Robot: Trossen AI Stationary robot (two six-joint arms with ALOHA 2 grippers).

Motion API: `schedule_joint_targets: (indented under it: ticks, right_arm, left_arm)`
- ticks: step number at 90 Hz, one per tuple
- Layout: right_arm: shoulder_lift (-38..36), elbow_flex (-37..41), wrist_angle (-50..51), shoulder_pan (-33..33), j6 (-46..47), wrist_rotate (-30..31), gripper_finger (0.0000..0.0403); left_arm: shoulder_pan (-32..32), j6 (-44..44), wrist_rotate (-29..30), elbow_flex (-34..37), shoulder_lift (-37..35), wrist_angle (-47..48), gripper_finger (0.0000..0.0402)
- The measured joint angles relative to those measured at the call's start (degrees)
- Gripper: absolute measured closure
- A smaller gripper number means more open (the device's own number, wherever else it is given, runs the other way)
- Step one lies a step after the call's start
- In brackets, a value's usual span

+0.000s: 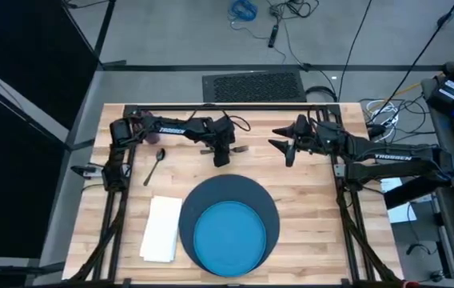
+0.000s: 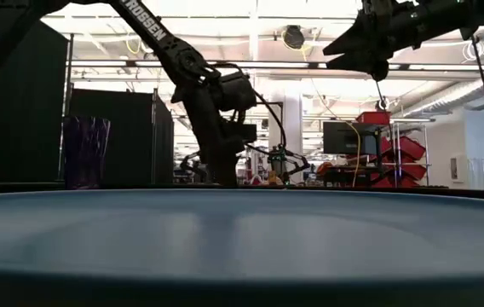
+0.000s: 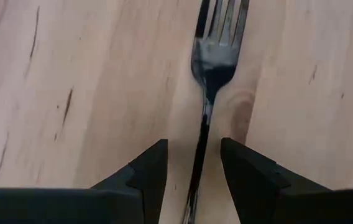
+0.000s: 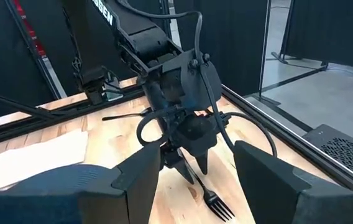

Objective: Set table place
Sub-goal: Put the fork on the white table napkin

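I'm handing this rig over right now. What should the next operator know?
Left gripper: down at the table's far middle, fingers open around the fork handle, not yet shut.
Right gripper: raised, open, empty, waiting.
Done: plate on mat, napkin beside it.
Left: fork, spoon, knife, cup to place; knife not clearly seen.

The table (image 1: pixel 307 208), a pale butcher-block top in a black frame, carried a partly laid place. A dark blue round mat (image 1: pixel 268 210) lay at the table's near-centre, with a bright blue plate (image 1: pixel 228 236) flat upon it. A white folded napkin (image 1: pixel 161 229) lay just beside the mat's left edge. A metal spoon (image 1: pixel 156 165) rested beyond the napkin. A metal fork (image 3: pixel 210 81) lay flat beyond the mat, its handle between the left gripper's (image 3: pixel 193 171) parted fingers. A purple cup (image 2: pixel 85 152) stood upright at the far left.
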State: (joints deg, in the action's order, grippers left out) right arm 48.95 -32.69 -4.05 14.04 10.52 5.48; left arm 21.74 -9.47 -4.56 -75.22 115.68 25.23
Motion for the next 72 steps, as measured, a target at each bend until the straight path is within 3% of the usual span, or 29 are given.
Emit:
schedule_joint_targets:
  ticks: [37, 46, 60, 72]
  right_arm:
    - [0.00, 0.00, 0.00, 0.00, 0.15, 0.00, 0.0211]
    - [0.00, 0.00, 0.00, 0.00, 0.17, 0.00, 0.0211]
    - [0.00, 0.00, -0.04, 0.00, 0.17, 0.00, 0.0211]
    - [0.00, 0.00, -0.04, 0.00, 0.17, 0.00, 0.0211]
  left_arm:
    - [0.00, -1.99, 0.16, 0.00, 0.00, 0.90, 0.0271]
    - [-0.02, -1.99, 0.16, 0.00, 0.00, 0.97, 0.0301]
    - [-0.04, -3.02, 0.13, 0.00, 0.00, 1.12, 0.0387]
    - [-0.02, -3.27, 0.18, 0.00, 0.00, 1.02, 0.0398]
